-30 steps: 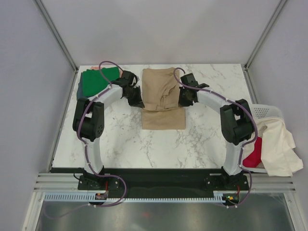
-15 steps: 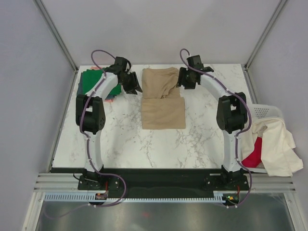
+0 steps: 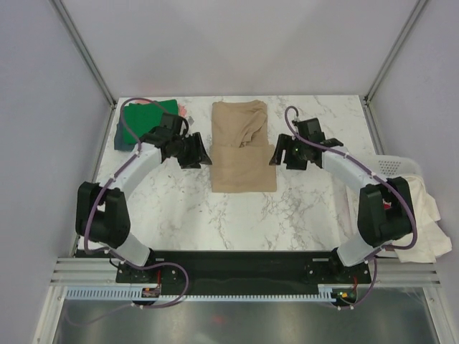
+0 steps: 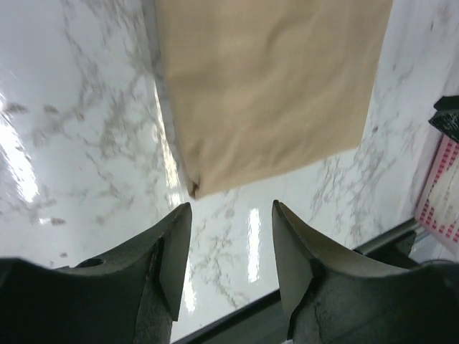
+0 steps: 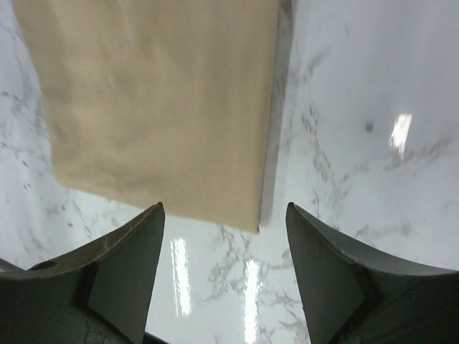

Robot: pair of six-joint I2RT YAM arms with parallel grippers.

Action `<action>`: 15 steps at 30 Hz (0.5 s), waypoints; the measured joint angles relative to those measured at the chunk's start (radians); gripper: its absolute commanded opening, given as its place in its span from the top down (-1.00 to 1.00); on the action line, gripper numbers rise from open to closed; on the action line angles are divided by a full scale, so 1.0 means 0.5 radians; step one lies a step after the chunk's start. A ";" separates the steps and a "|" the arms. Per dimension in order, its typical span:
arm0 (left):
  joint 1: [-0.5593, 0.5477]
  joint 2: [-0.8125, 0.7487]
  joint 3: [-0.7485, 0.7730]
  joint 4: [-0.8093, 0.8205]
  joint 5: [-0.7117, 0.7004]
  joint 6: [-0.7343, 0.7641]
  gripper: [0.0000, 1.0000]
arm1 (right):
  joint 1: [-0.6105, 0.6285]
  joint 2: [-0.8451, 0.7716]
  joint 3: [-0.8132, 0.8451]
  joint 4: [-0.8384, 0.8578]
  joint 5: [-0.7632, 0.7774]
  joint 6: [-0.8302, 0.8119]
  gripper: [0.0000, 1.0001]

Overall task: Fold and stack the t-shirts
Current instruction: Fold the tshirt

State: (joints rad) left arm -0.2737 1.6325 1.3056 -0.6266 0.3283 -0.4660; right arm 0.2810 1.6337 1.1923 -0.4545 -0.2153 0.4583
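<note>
- Ok so both arms are pulling back toward their bases now. Half a second ago they were reaching up by the far end of the long tan cotton t-shirt (image 3: 242, 154); now they're sitting either side of its near half.
- The left fingers (image 3: 198, 153) are hanging wide apart and carrying nothing. In the left wrist view the shirt's near-left corner is lying just ahead of the gap.
- The right fingers (image 3: 278, 154) are the same deal: spread wide, empty, with the near-right corner right in front of them.
- The tan shirt itself isn't moving. It's lying flat mid-way across the white marble desk (image 3: 179, 208) as a narrow strip, with a rumpled folded layer on its far half.
- My read: the last fold is laid down and let go, and the arms are lining up on the near corners, probably to fold the hem away from the bases.
- Over at the far left, the green folded t-shirt (image 3: 143, 123) is waiting as the stack. A cream t-shirt (image 3: 423, 215) is still hanging out of the white mesh basket (image 3: 393, 166), so there's plenty left.
</note>
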 measured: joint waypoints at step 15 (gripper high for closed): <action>-0.062 -0.298 -1.090 0.798 0.121 -0.237 -0.10 | 0.189 -0.105 -0.742 0.437 -0.085 0.190 -0.40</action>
State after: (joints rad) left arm -0.3046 1.4834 0.7605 -0.2276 0.3885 -0.5842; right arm 0.3756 1.5814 0.8211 -0.2359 -0.2581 0.5533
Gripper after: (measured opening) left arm 0.552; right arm 0.709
